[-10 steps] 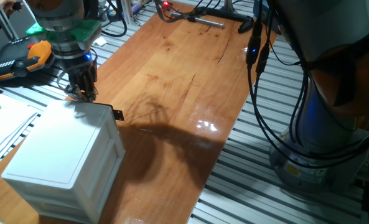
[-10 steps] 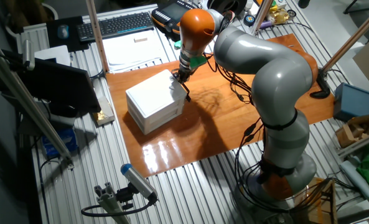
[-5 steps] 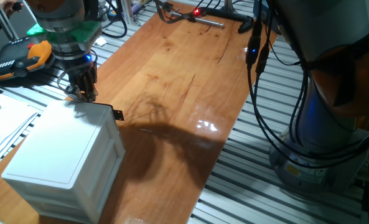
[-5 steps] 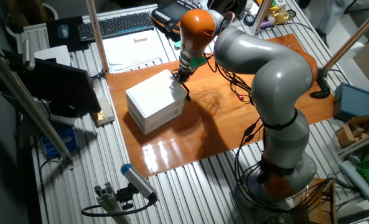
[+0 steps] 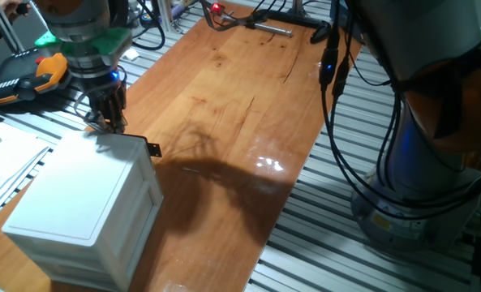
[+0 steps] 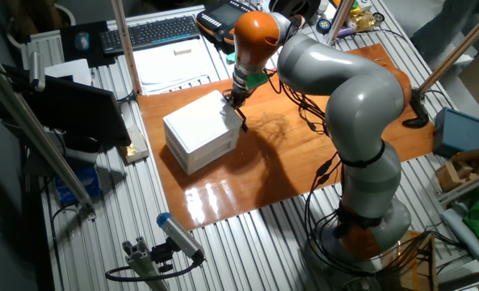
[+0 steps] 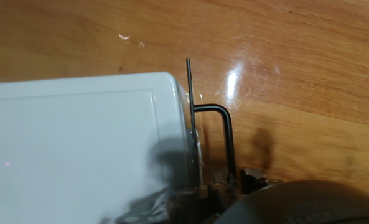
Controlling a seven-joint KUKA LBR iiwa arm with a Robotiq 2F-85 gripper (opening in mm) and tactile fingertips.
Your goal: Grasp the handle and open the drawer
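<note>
A small white cabinet [image 5: 78,191] stands on the wooden table [image 5: 240,105]; it also shows in the other fixed view [image 6: 199,129]. Its top drawer [image 5: 152,174] looks closed. The handle [image 5: 153,149], a tiny black tab, sticks out at the far top corner. In the hand view the handle [image 7: 228,130] is a thin black bent piece beside the cabinet top [image 7: 78,149]. My gripper [image 5: 110,126] points down at the cabinet's far top edge. In the hand view its fingers [image 7: 220,178] stand close on either side of the black piece, so the gripper [image 7: 237,179] seems shut on it.
An orange and black pendant [image 5: 29,77] and papers [image 5: 5,158] lie left of the cabinet. A large black clamp [image 5: 293,16] lies at the table's far end. Cables [image 5: 337,97] hang by the arm's base [image 5: 418,186]. A keyboard [image 6: 154,32] lies behind.
</note>
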